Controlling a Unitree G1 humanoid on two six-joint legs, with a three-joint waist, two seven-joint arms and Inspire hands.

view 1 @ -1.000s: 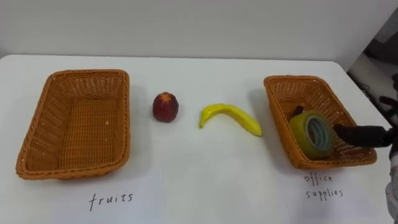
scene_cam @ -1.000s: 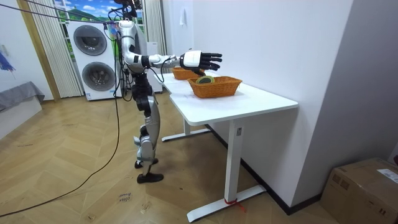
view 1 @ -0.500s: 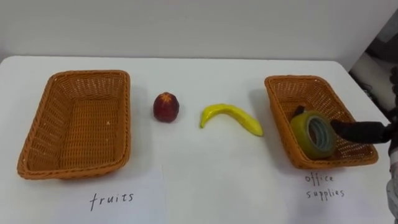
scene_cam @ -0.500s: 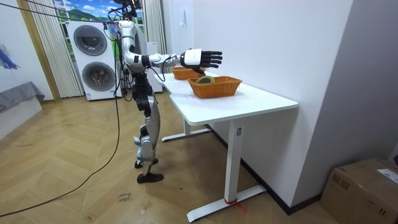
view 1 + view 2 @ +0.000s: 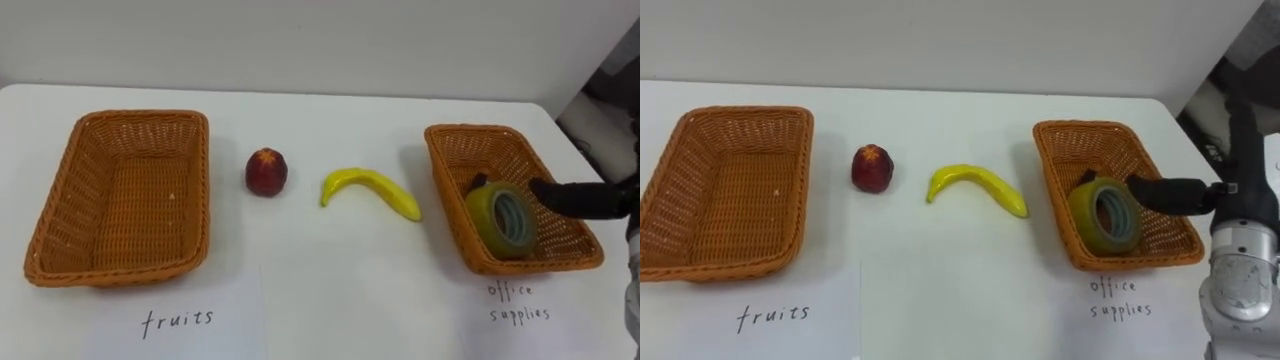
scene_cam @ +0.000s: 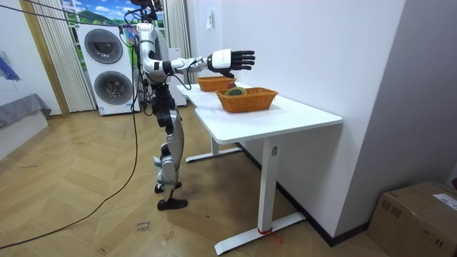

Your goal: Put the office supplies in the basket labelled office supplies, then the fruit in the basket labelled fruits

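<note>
Yellow curved banana [image 5: 370, 190] lies long axis left-right on white counter [image 5: 330, 120], just left of brown wicker basket [image 5: 445, 190] where right hand [image 5: 585, 198] hovers, fingers straight and empty, likely the nearer arm.

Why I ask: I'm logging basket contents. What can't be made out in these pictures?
Dark object in the office supplies basket: eye views, mostly hidden behind the tape roll; unidentifiable.
Right hand: left eye view, palm cut off by the right edge.
Fruits basket: room view, inside hidden by its own wall.
</note>
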